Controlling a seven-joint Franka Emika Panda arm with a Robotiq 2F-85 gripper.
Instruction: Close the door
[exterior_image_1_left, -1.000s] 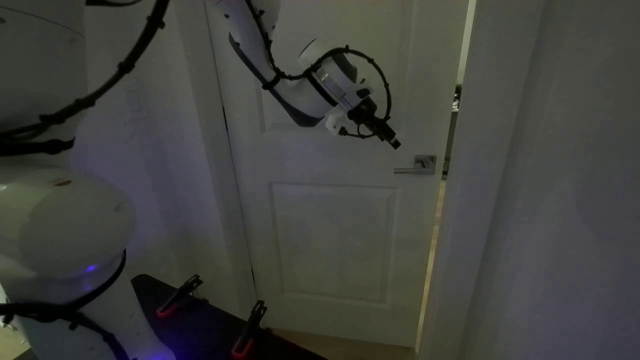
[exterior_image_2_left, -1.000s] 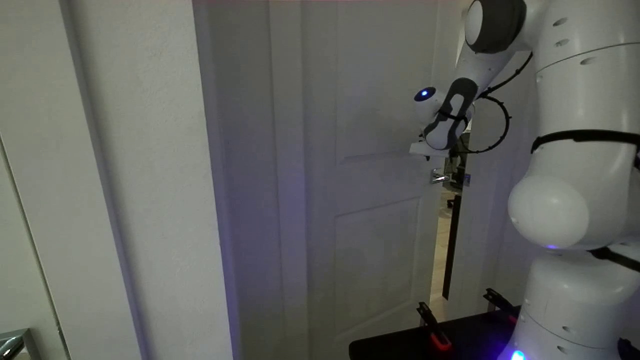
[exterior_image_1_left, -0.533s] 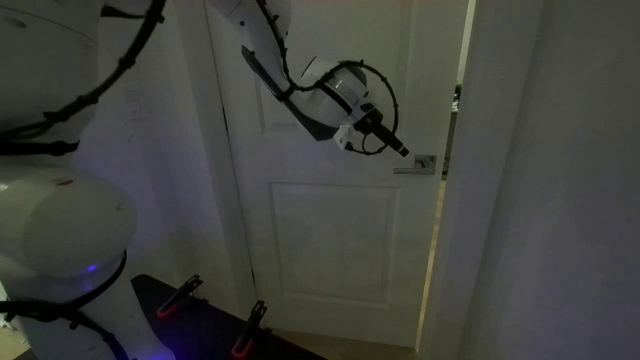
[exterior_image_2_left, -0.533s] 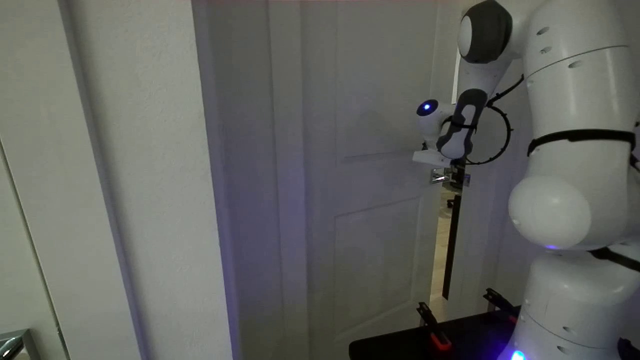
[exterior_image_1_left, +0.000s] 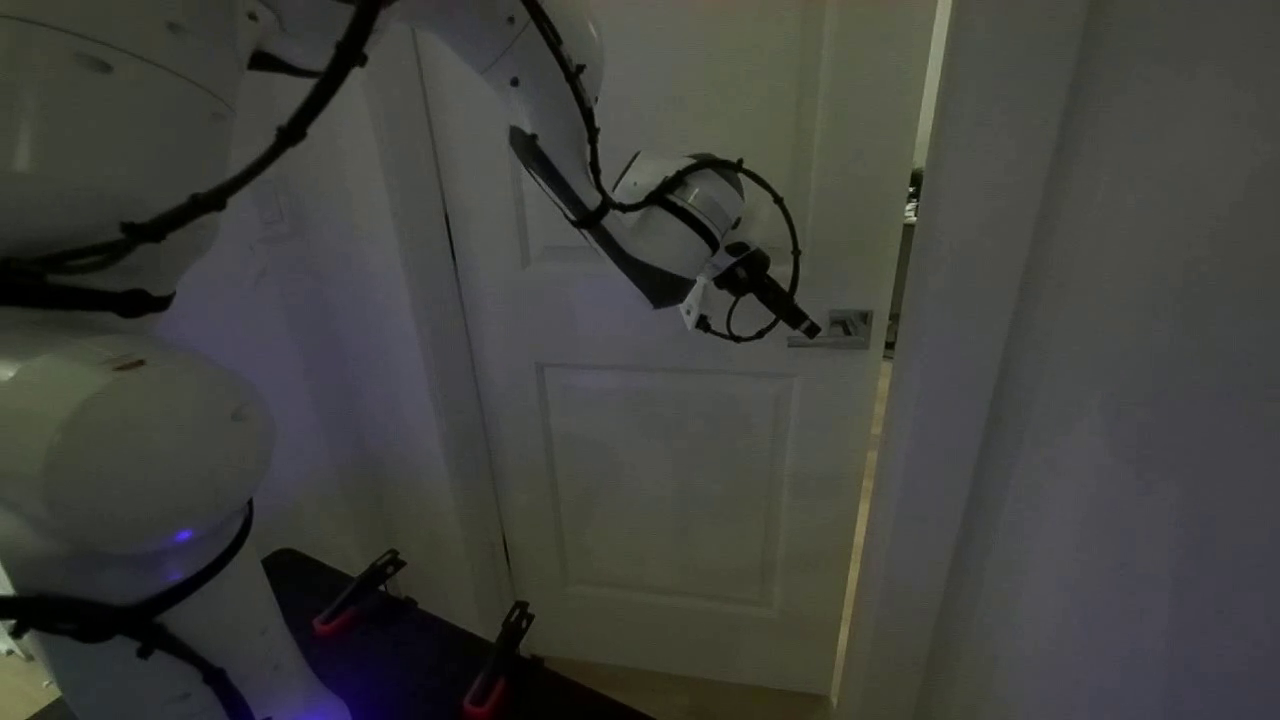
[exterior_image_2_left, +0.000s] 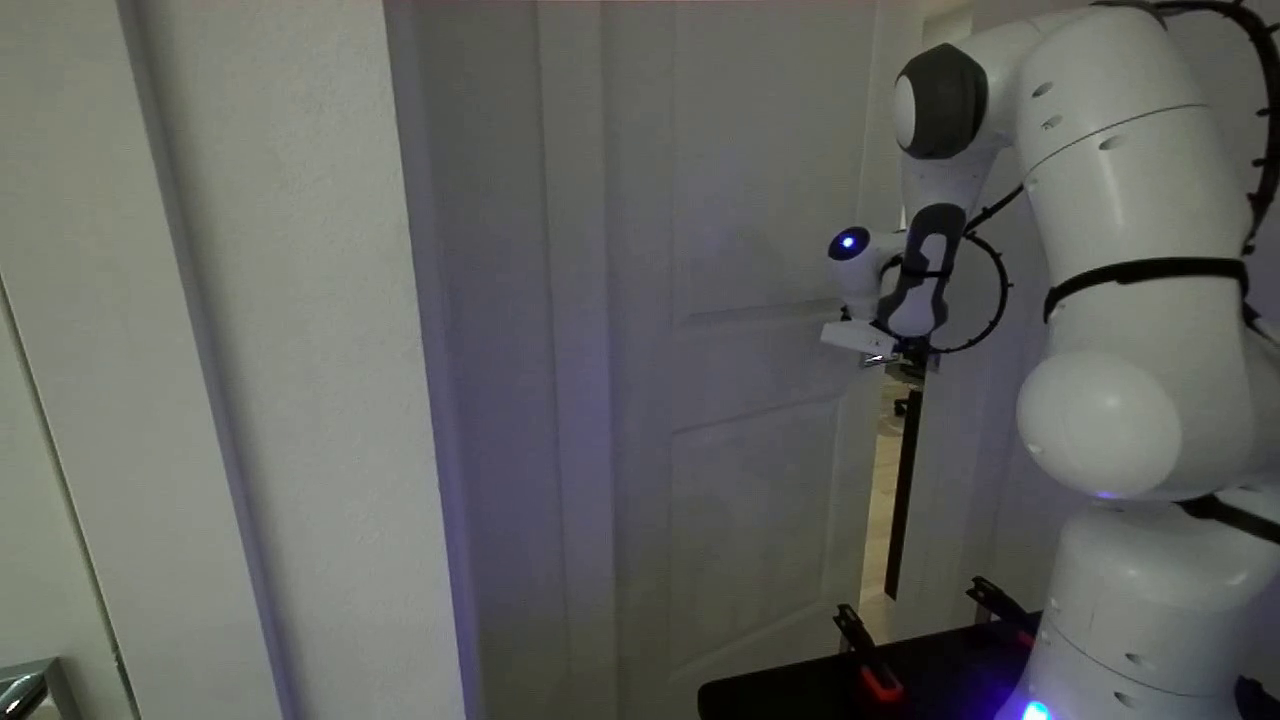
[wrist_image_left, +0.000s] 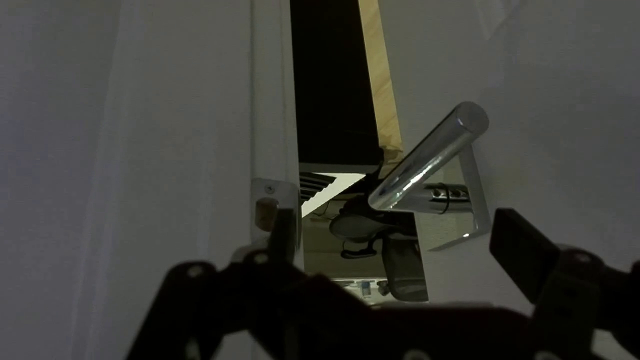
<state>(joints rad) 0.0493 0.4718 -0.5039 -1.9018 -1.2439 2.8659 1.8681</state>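
Dim room with plain white walls (exterior_image_1_left: 1160, 400) and a strip of pale floor (exterior_image_1_left: 690, 690). One tall white door (exterior_image_1_left: 680, 490) stands on the far side, in the middle of both exterior views, its long axis upright and its panelled face towards the robot. Two recessed rectangular panels show, one above the other. The door is ajar: a narrow gap runs down its right edge, beside the door frame (exterior_image_1_left: 930, 450), with lit floor and shadowed objects beyond. Near that edge is one silver lever handle (exterior_image_1_left: 850, 340) on a square plate; the lever lies level and points left.

One white robot arm (exterior_image_2_left: 1130, 220), with black cable (exterior_image_1_left: 292, 130) strapped along it, stands on a black tabletop (exterior_image_1_left: 410, 660), at near left in an exterior view. Two black-and-red clamps (exterior_image_1_left: 497, 655) sit at the tabletop's edge. In that view the black gripper (exterior_image_1_left: 812, 330) slants down to the right, its tip in front of the lever. In the wrist view, its two fingers (wrist_image_left: 522, 255) are spread wide with nothing held; the lever shows in the space between them, and whether they touch it cannot be told. One metal strike plate (wrist_image_left: 280, 192) shows on the frame. At near left in an exterior view, one silver fitting (exterior_image_2_left: 25, 692) is partly cut off.
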